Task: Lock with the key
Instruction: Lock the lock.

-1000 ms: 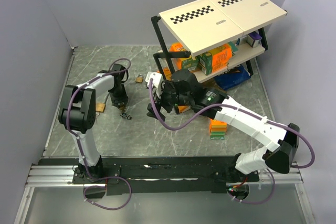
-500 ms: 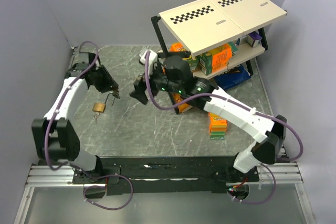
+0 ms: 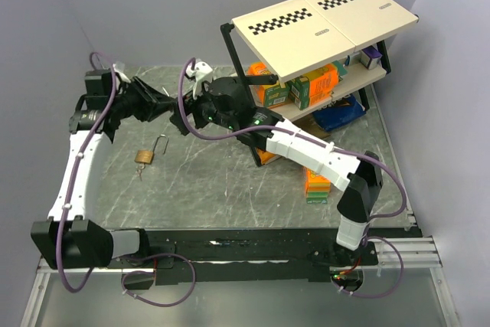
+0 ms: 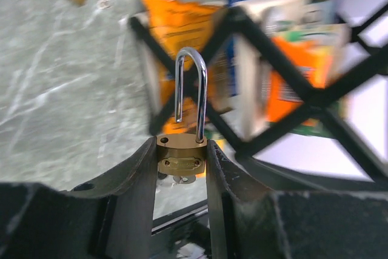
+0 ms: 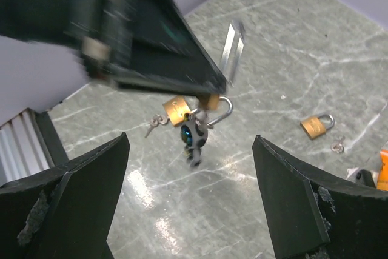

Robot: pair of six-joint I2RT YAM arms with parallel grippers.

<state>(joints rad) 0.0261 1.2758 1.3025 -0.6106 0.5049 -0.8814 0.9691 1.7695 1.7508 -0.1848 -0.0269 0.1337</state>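
Observation:
My left gripper point(image 4: 182, 161) is shut on a small brass padlock point(image 4: 182, 154), gripping its body from both sides. Its steel shackle point(image 4: 193, 89) stands up and open, one leg out of the body. In the right wrist view the same padlock point(image 5: 212, 100) hangs in the air with a key point(image 5: 195, 141) dangling under it. My right gripper point(image 5: 191, 150) is open and empty, facing that key from a short distance. In the top view both grippers meet above the table's back left, the left gripper point(image 3: 163, 102) and the right gripper point(image 3: 182, 119).
A second brass padlock point(image 3: 144, 155) with its key lies on the marble table point(image 3: 214, 181), and it also shows in the right wrist view point(image 5: 176, 110). A third padlock point(image 5: 315, 125) lies further off. A black rack point(image 3: 321, 28) with orange boxes stands at the back right.
My left arm has risen from the table with the padlock. My right arm has moved towards the back left, jaws open.

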